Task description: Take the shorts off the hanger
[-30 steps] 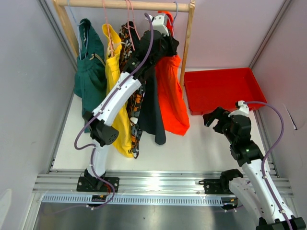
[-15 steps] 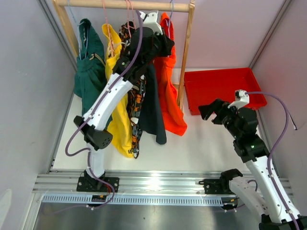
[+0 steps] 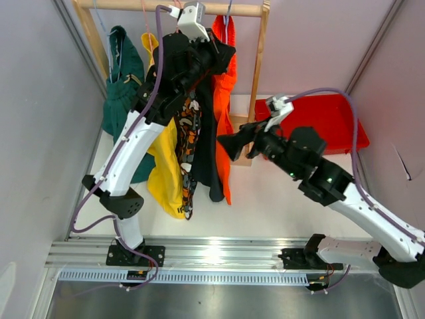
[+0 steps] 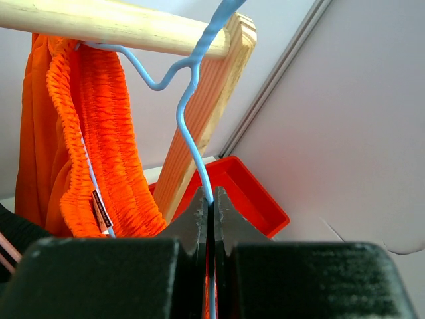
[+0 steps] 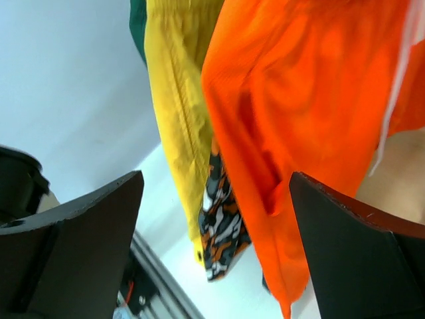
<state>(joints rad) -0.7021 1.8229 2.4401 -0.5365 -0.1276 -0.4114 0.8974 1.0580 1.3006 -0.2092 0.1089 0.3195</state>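
Note:
Five pairs of shorts hang on the wooden rack (image 3: 199, 8): dark green (image 3: 123, 93), yellow (image 3: 166, 173), patterned (image 3: 189, 136), black (image 3: 209, 156) and bright orange shorts (image 3: 226, 90). My left gripper (image 3: 224, 54) is up by the rod, shut on the blue hanger wire (image 4: 189, 113) that carries the orange shorts (image 4: 86, 133); the left gripper (image 4: 211, 199) pinches the wire below its hook. My right gripper (image 3: 226, 147) is open beside the hanging orange shorts (image 5: 305, 100). Its fingers (image 5: 73, 246) are spread wide and hold nothing; the right gripper (image 5: 216, 232) faces the orange fabric. The yellow (image 5: 179, 86) and patterned (image 5: 222, 226) pairs show behind.
A red tray (image 3: 325, 126) lies at the back right, also in the left wrist view (image 4: 249, 193). The rack's right post (image 3: 259, 73) stands between the shorts and the tray. Grey walls close both sides; a metal rail (image 3: 212, 256) runs along the front.
My left gripper rose toward the rod with the blue hanger, lifting the orange shorts. My right arm swung left from beside the red tray to the orange shorts.

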